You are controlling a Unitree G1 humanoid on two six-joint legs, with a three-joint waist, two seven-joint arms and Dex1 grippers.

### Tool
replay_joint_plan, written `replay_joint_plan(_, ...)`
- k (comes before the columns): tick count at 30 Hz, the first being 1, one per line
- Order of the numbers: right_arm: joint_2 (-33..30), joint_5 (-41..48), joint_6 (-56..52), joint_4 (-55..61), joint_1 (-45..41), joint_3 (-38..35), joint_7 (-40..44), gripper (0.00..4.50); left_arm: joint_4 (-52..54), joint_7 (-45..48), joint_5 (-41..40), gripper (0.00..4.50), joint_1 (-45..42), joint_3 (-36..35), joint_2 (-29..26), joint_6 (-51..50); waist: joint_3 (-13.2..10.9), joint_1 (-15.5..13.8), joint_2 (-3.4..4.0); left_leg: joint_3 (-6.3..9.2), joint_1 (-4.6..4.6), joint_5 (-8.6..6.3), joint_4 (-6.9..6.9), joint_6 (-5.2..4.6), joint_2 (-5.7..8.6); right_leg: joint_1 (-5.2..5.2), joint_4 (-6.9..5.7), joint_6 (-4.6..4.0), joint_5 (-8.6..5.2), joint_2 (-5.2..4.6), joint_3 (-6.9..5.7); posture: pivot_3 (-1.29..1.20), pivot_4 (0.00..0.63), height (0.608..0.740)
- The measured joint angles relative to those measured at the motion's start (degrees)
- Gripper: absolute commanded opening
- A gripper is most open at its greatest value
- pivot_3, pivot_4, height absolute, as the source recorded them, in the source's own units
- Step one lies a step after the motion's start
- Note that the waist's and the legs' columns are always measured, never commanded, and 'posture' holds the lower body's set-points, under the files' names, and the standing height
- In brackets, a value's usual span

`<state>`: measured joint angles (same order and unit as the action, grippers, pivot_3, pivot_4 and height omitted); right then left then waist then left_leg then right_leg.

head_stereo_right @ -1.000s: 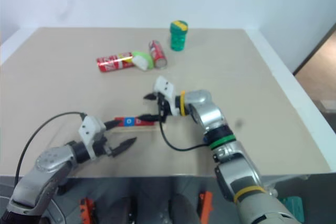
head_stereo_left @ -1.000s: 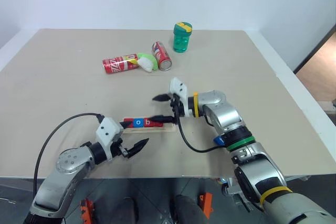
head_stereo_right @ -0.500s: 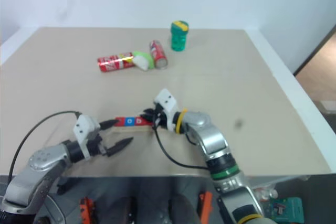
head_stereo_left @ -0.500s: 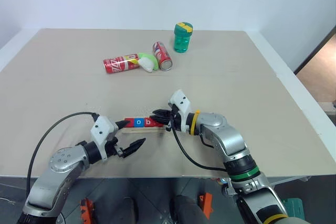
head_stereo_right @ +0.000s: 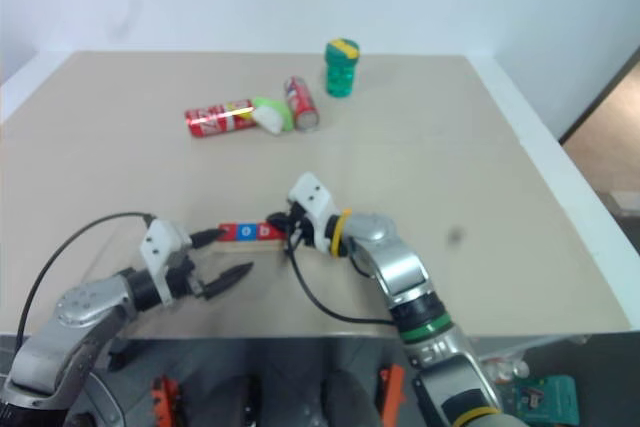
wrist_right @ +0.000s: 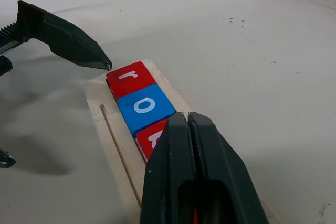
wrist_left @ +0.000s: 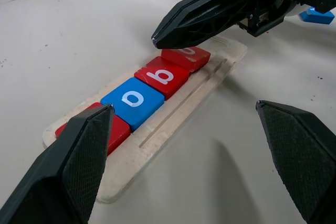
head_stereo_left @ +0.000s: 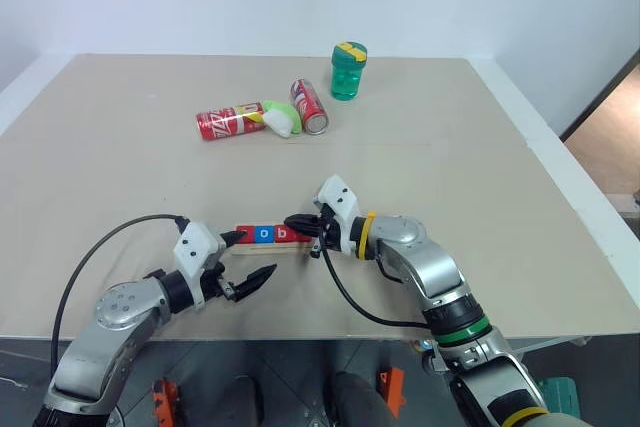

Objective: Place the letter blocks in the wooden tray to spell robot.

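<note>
**Operator:** What was the main risk at this step?

**Technician:** The right gripper (head_stereo_left: pixel 297 223), its two black fingers pressed fully together and holding nothing, hovered low over the right-hand part of the long pale wooden tray (wrist_left: pixel 157 139). In my judgement, a careless push could have skewed the fourth block or slid the whole tray. The left gripper (head_stereo_left: pixel 249 257) stood wide apart and empty, one finger (wrist_right: pixel 63 38) tipped just beside the tray's left end, so it may have braced the tray, though contact could not be confirmed.

**Operator:** How did the tray and tiles look?

**Technician:** The tray lay near the front edge of the beige table (head_stereo_left: pixel 480 147). Four flat square letter blocks (wrist_left: pixel 157 74) sat in a touching row: red "r" (wrist_right: pixel 131 78), blue "o" (wrist_right: pixel 145 108), red "b" (wrist_left: pixel 163 76), then a red tile (wrist_left: pixel 186 56) partly hidden under the closed fingers. A small blue piece (wrist_left: pixel 317 15) lay on the table beyond the tray; whether it was the fifth block could not be told.
</note>
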<state>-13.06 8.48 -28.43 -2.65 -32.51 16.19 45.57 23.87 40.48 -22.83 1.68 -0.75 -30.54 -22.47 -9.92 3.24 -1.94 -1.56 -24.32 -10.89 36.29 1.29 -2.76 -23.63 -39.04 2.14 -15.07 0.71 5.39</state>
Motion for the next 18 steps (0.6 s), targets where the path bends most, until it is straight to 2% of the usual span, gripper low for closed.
replay_joint_plan(18,-0.40,-1.59,2.17,-2.53,0.22,1.39,-0.76,0.03,0.01,0.10,0.46,4.50,0.15,0.82,-0.01,0.03,0.00,0.00,0.00,-0.01,0.00,0.00,0.00,0.00,0.00,0.00,0.00,0.00,0.00,0.00,0.01,0.00,0.150,0.740)
